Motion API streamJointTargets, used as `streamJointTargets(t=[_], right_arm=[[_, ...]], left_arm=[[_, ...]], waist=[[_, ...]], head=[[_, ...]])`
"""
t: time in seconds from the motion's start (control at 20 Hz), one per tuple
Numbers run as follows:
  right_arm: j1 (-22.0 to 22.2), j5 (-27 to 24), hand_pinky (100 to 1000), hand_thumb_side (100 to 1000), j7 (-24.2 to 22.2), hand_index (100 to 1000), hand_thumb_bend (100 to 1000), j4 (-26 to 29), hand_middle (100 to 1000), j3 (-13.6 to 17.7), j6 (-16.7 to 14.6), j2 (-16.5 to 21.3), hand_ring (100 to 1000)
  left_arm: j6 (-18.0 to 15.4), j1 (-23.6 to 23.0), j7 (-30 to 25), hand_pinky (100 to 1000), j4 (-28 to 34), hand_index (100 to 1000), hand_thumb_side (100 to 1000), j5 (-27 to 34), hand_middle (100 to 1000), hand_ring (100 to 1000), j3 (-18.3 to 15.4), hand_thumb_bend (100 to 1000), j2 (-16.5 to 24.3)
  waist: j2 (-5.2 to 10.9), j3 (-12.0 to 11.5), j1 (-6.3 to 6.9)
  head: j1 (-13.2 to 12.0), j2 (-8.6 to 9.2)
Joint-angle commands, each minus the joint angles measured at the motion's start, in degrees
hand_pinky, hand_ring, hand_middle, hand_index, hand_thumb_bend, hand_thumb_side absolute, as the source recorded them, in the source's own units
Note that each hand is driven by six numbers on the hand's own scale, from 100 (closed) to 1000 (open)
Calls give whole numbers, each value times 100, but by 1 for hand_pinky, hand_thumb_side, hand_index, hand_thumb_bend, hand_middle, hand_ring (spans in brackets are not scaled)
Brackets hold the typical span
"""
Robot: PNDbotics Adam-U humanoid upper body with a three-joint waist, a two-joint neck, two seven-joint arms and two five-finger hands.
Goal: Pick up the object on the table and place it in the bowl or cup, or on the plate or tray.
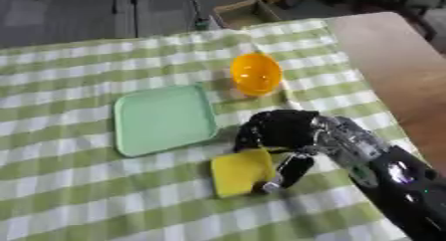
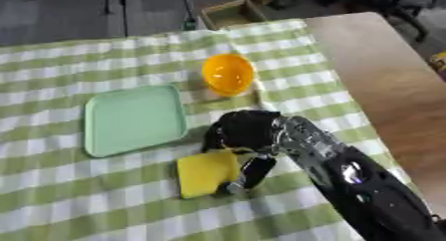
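I see the right hand entering from the lower right on a black arm with silver joints. Its fingers are curled down over the upper right edge of the yellow sponge, and the thumb runs along the sponge's right side; the hand has the sponge pinched at that corner. The sponge is a flat, squarish block with soft, rounded corners and a matte surface. I cannot tell whether it is lifted or resting on the tablecloth.

The tablecloth is green-and-white checked fabric, lying slightly wrinkled over a brown wooden table, bare along the right side.

Just to the upper left of the sponge lies the pale green tray, a smooth square with rounded corners and a shallow raised rim. The sponge is close to its lower right corner but apart from it.

Beyond the tray's far right corner sits the orange bowl, glossy and round.
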State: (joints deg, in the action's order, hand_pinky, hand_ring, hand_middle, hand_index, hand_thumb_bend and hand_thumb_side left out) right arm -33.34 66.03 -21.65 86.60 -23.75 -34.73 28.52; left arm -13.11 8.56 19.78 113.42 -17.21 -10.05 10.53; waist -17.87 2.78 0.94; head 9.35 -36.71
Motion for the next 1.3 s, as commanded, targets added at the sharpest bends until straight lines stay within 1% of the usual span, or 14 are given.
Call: streamJointTargets(t=[0.05,0.1,0.15,0.25,0.3,0.45,0.5,0.65,0.8,0.95,1.1,1.15,1.2,1.3], right_arm=[[-51,257,790,640,317,845,468,-23,695,-16,20,65,783],[-53,305,790,607,426,845,465,6,704,-18,20,75,773],[-45,320,790,607,516,845,465,46,704,-20,19,91,773],[-49,124,797,592,560,854,466,219,714,-9,22,169,766],[-56,-77,794,600,490,866,381,325,719,-1,35,225,751],[-152,-991,800,587,-23,868,360,829,723,82,145,476,752],[-216,-1312,805,549,-224,869,364,1061,729,146,215,566,750],[-433,-2113,806,519,-720,869,374,1610,732,364,500,770,746],[-633,-2657,793,502,-1037,877,321,1764,721,516,798,803,707],[-857,-2948,789,509,-1227,879,301,1553,720,499,999,664,705],[-1194,-2903,793,483,-1278,880,317,1052,734,319,990,371,722],[-1348,-2779,793,483,-1258,880,317,768,734,298,978,223,722],[-1469,-2606,793,445,-1195,881,304,495,739,286,961,85,722],[-1706,-2156,797,427,-952,881,314,-89,742,332,925,-243,729]], left_arm=[[-13,18,10,568,118,850,915,21,786,756,-2,219,115],[-13,19,11,568,118,850,915,22,786,756,-3,219,116],[-13,20,12,568,118,850,915,22,786,756,-3,219,117],[-15,22,13,568,118,850,915,22,786,756,-4,219,122],[-15,22,14,568,118,851,915,22,786,756,-4,219,124],[-11,15,14,568,118,850,915,22,786,756,-6,219,134],[-9,12,15,568,118,850,915,21,786,756,-7,219,137],[-5,6,12,568,118,851,915,20,786,756,-5,219,142],[-3,-8,6,568,118,850,915,20,786,756,-1,219,146],[-8,-8,3,568,118,850,914,28,786,756,10,219,155],[-11,-6,-39,567,118,850,914,56,786,756,54,219,153],[-16,5,-64,567,118,850,914,76,786,756,84,219,142],[-21,14,-85,568,118,850,913,96,786,756,104,218,135],[-38,41,-130,568,118,851,913,139,786,757,146,218,121]], waist=[[641,-5,-22],[642,-5,-23],[642,-5,-24],[644,-4,-25],[647,-4,-27],[657,-3,-38],[663,-4,-44],[677,-13,-62],[690,-40,-72],[704,-74,-80],[724,-144,-84],[733,-199,-73],[737,-237,-66],[736,-351,-37]], head=[[14,60],[17,64],[19,69],[26,83],[27,88],[27,91],[24,86],[17,73],[26,73],[37,63],[77,65],[114,75],[142,81],[222,114]])
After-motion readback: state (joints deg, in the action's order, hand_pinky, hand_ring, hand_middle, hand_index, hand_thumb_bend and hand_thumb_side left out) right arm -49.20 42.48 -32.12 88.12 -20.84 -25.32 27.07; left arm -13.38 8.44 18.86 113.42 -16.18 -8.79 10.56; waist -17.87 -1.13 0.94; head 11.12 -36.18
